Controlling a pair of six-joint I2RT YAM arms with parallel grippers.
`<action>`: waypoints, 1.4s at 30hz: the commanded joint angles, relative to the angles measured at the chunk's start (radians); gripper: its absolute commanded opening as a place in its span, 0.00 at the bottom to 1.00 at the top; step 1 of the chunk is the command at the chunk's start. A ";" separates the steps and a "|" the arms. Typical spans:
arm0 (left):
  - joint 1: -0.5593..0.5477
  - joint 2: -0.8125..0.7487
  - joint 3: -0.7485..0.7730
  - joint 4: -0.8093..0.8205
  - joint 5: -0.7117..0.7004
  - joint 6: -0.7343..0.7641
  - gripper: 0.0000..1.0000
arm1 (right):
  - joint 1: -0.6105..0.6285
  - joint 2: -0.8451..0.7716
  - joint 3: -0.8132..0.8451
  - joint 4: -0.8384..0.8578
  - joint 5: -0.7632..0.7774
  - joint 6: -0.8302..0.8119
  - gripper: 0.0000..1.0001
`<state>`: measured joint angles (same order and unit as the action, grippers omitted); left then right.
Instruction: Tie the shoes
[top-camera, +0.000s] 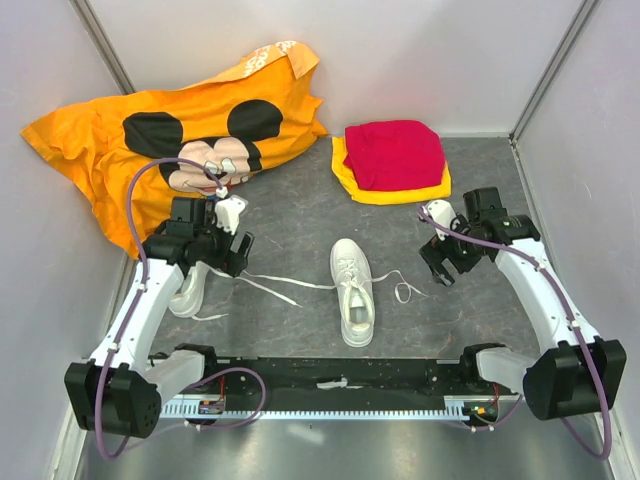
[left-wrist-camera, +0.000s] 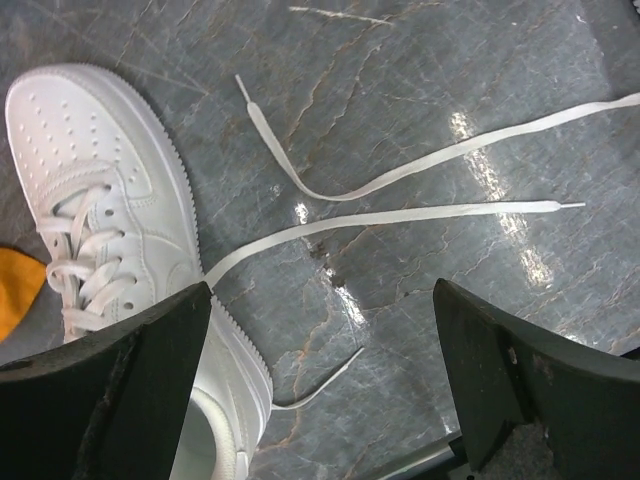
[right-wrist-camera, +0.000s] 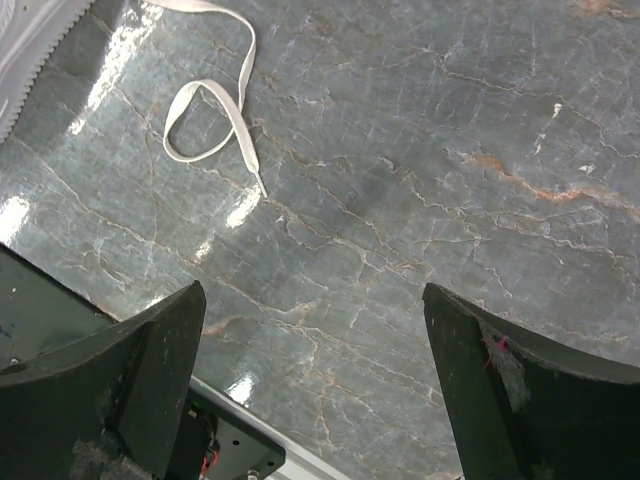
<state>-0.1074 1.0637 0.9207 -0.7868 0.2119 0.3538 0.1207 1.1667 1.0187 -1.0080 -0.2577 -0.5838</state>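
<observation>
I saw both sets of jaws spread wide and empty, the left gripper (left-wrist-camera: 322, 290) over the left shoe (left-wrist-camera: 100, 180) near the orange shirt (top-camera: 150, 130), the right gripper (right-wrist-camera: 312, 290) over the table (top-camera: 300, 210) right of the middle shoe (top-camera: 355, 292), loose laces (top-camera: 280, 283) between the shoes, folded cloths (top-camera: 395, 155) farther back.

Dark grey marbled table (top-camera: 300, 215), glossy, with thin pale and rusty veins. Plain pale grey walls on three sides: back wall (top-camera: 400, 50), left wall (top-camera: 40, 70), right wall (top-camera: 600, 130). Metal corner posts (top-camera: 548, 68) at both back corners. Bright glare patches (left-wrist-camera: 470, 125) on the table surface in wrist views
</observation>
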 joint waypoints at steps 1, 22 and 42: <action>-0.053 -0.034 0.058 0.028 0.043 0.117 0.99 | 0.005 0.010 0.054 -0.037 -0.026 -0.053 0.98; -0.380 0.240 -0.011 0.162 -0.007 0.341 0.83 | 0.172 0.211 0.012 0.046 0.092 0.032 0.98; -0.388 0.274 -0.212 0.371 -0.008 0.548 0.61 | 0.183 0.347 -0.002 0.068 0.077 0.065 0.98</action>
<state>-0.4931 1.3548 0.6975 -0.4866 0.1925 0.8387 0.2985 1.5070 1.0103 -0.9531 -0.1780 -0.5369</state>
